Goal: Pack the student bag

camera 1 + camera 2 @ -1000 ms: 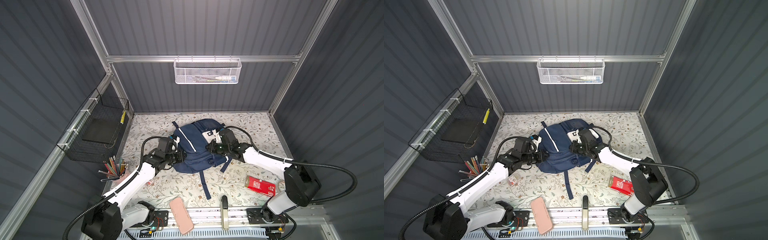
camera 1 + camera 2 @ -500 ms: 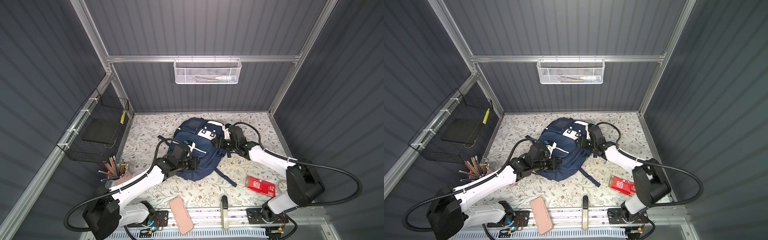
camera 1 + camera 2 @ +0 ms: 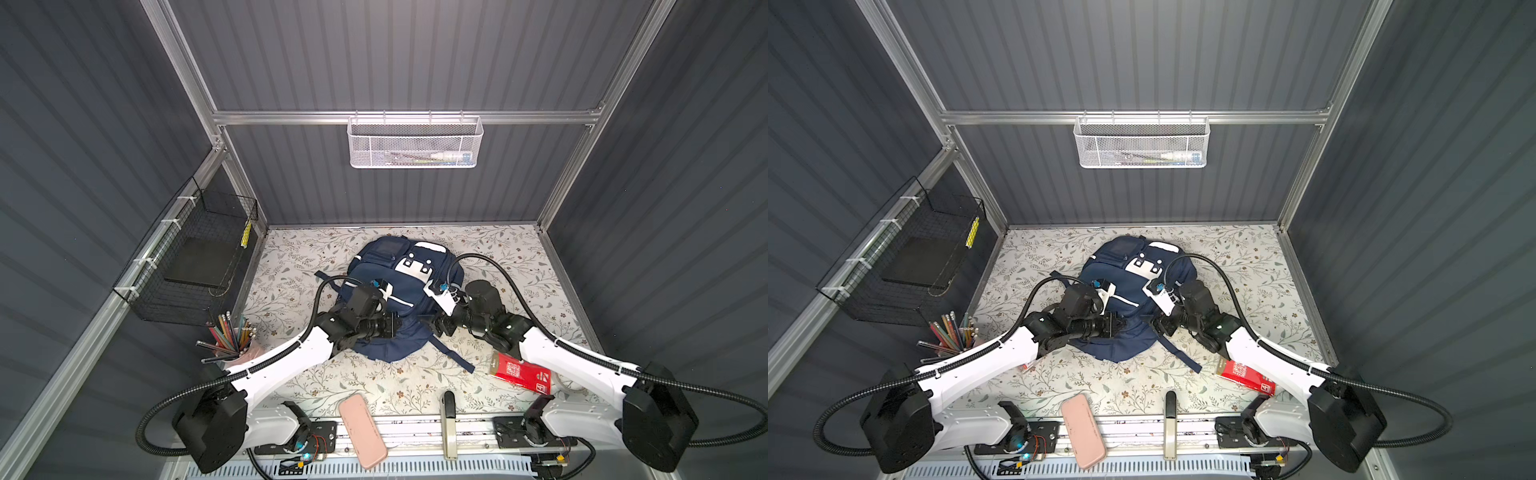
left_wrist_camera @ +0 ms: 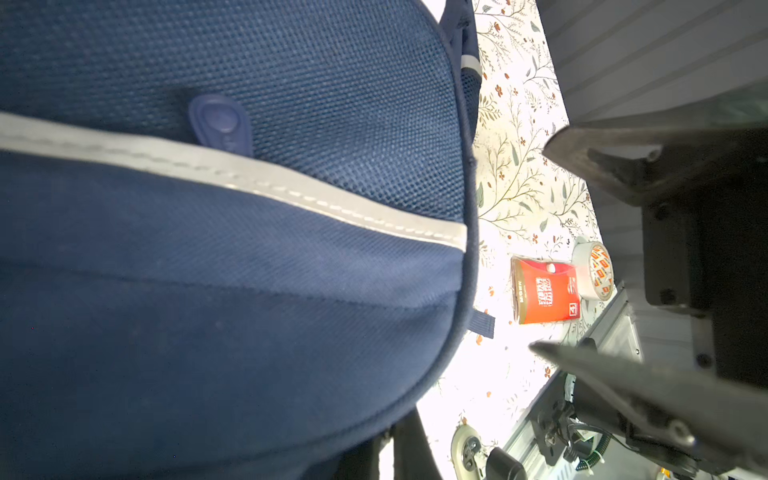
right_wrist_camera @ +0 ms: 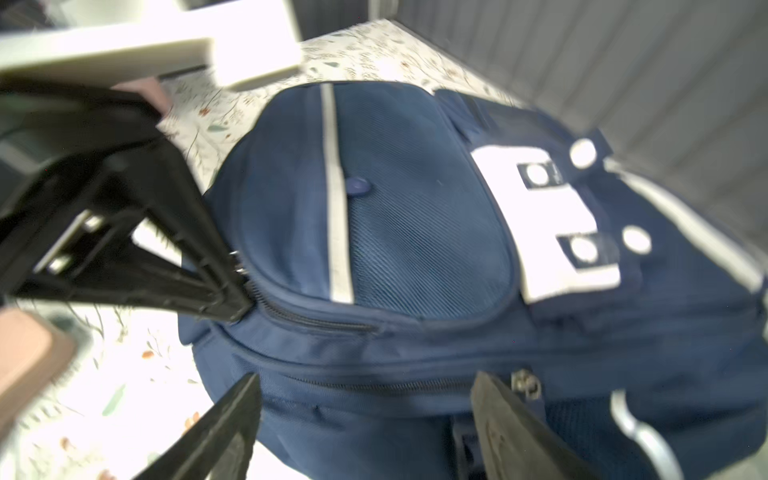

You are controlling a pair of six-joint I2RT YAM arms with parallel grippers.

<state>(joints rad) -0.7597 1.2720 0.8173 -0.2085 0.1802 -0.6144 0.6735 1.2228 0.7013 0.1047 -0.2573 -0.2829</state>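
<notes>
The left gripper [image 5: 235,291] is seen clenched on the zipper line of the student bag [image 3: 411,286], at the edge of its front pocket, with a metal pull showing at the fingertips. The right gripper [image 5: 365,376] is seen released, its two fingers spread wide at the bag's near right side; whether they touch the fabric cannot be told. The bag is laid front pockets up on the floral tabletop [image 3: 291,266], in the middle toward the back wall and between the two arms, with one strap [image 3: 453,357] stretched toward the front. A red box [image 3: 521,374] is partly covered by the right arm, and a roll of tape [image 4: 594,270] is seen just beside it. A pink case [image 3: 362,432] is laid at the front edge. A cup of pencils [image 3: 232,336] is set at the left, near a black wire basket [image 3: 195,253].
</notes>
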